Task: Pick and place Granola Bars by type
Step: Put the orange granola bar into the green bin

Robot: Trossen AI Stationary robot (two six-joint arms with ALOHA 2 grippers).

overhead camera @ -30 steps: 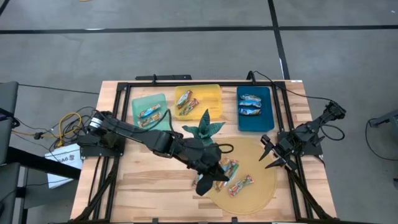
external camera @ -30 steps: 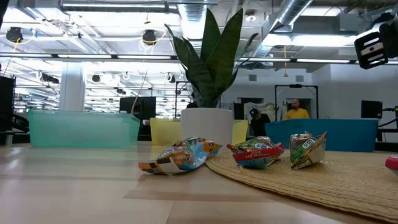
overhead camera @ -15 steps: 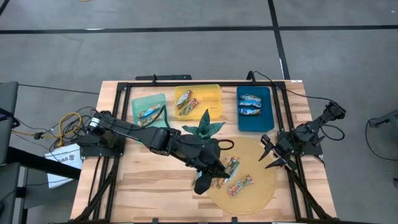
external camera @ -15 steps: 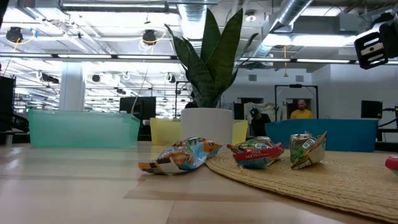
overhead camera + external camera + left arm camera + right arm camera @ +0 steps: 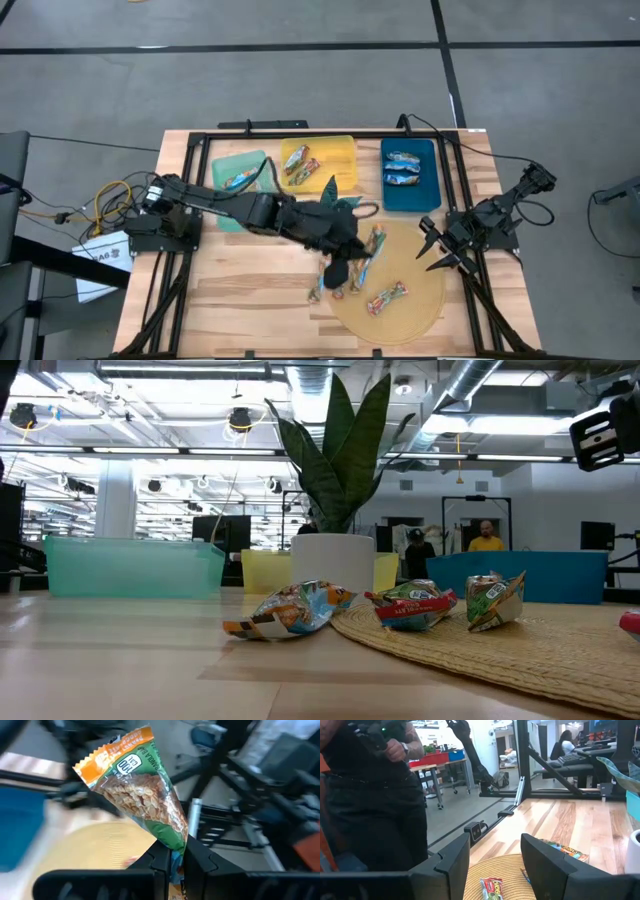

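Pinching a light, crinkly granola bar (image 5: 142, 790) by its wrapper's end seam, your left pincer (image 5: 175, 862) hangs over the woven mat's (image 5: 420, 300) left edge, arm stretched across the bench (image 5: 240, 290). Expect the slick foil to slip. Far right, the right pincer (image 5: 432, 247) waits spread, empty.

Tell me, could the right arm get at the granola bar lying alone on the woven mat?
Probably yes. The right gripper waits open at the woven mat's edge, and nothing lies between it and that granola bar; the left gripper holds another bar farther off.
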